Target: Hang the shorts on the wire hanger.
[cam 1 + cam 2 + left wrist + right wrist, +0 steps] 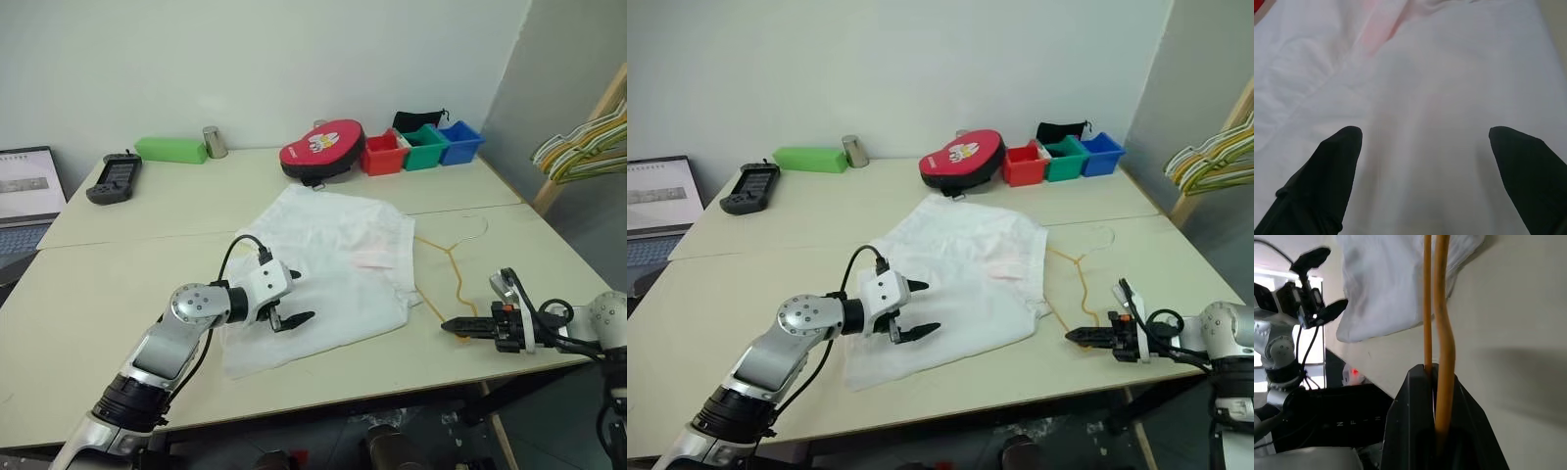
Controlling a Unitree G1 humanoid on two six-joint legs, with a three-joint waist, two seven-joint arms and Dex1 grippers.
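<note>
Shorts (pixel 328 262): white, thin fabric, spread flat near the middle of the pale bench (pixel 147 294), faint pink mark toward the side nearest the hanger. Judged light, limp and apt to slide on the smooth top; a pinch at the gathered waistband or a hem edge looks surest, since a flat pinch mid-panel may lift only one layer.

Wire hanger (pixel 453 264): thin, yellowish-tan, silvery hook pointing away from the robot, held up at its near corner by the right claw, its far part running into the shorts' waist opening. Judged springy and light, likely to twist when carried by one corner.

Left claw (pixel 293 313): fingers wide apart, hanging over the near part of the shorts, nothing held.

Right claw (pixel 458 325): clamped together on the near corner of the wire hanger.

Views compared: the right wrist view shows two runs of wire entering the closed jaws, a detail the head views leave unclear; the left wrist view shows the fabric's creases and pink mark between the spread fingers (pixel 1327 171); the head views alone give the layout, with coloured bins (pixel 421 147) and a red case (pixel 321 149) at the bench's far edge.
</note>
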